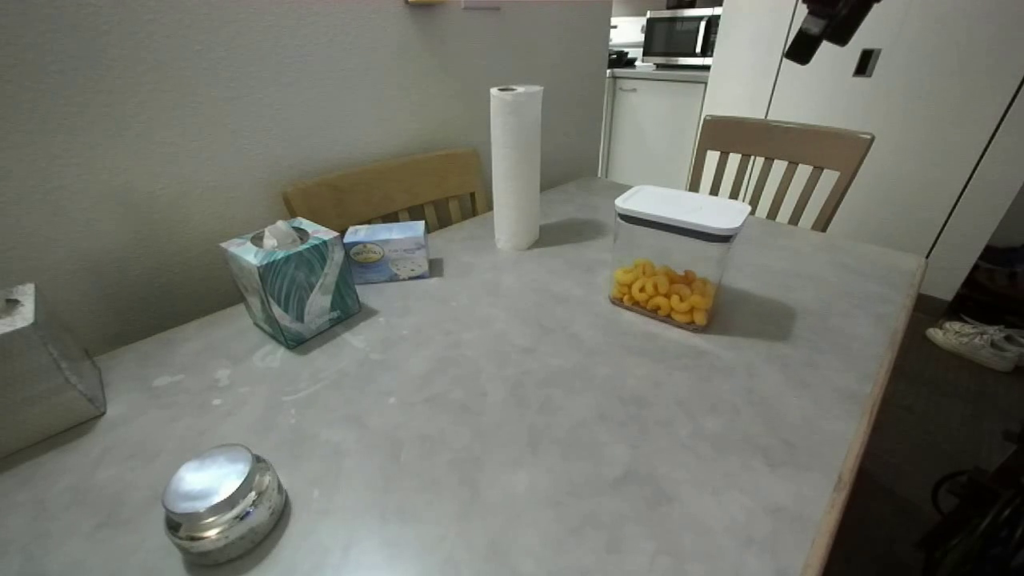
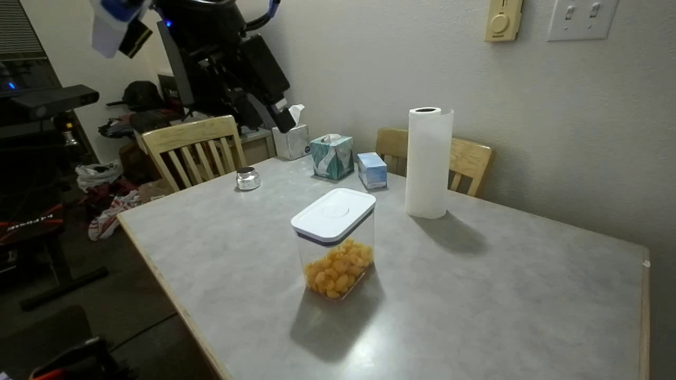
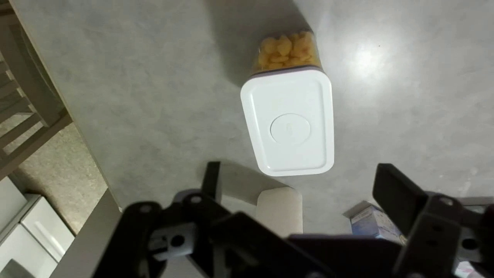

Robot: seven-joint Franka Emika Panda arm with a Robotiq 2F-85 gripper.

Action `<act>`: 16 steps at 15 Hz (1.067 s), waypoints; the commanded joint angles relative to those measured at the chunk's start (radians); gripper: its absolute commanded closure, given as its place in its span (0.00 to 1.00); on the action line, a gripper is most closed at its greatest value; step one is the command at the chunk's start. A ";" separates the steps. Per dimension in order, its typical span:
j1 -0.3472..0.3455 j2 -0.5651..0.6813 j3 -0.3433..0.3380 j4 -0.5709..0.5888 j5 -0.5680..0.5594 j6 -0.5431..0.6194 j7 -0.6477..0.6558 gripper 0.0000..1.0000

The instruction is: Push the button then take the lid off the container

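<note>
The clear container (image 1: 670, 250) with yellow-orange pieces stands upright on the table, and it also shows in an exterior view (image 2: 365, 228) and the wrist view (image 3: 315, 54). The white lid (image 1: 682, 208) sits on top of it; the lid also shows in an exterior view (image 2: 311, 221) and the wrist view (image 3: 289, 92). A round button (image 3: 290, 129) is in the lid's middle and looks level with it. My gripper (image 3: 298, 165) is open and empty, with its fingers wide apart. It is high above the table, apart from the lid. An exterior view shows one fingertip near the top edge (image 1: 820, 44).
A tall paper-towel roll (image 1: 516, 168) stands near the container. A blue box (image 1: 388, 252), a teal tissue box (image 1: 292, 280) and a grey tissue box (image 1: 48, 376) stand along the wall side. A silver jar (image 1: 224, 504) sits farther off. Chairs (image 2: 193, 145) surround the table (image 2: 501, 295).
</note>
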 commanded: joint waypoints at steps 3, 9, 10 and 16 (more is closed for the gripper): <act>0.007 0.034 -0.008 0.032 0.048 -0.017 -0.071 0.00; 0.062 0.191 -0.131 0.165 0.308 -0.144 -0.349 0.00; 0.061 0.220 -0.142 0.198 0.338 -0.177 -0.387 0.00; 0.018 0.290 -0.123 0.274 0.402 -0.248 -0.450 0.00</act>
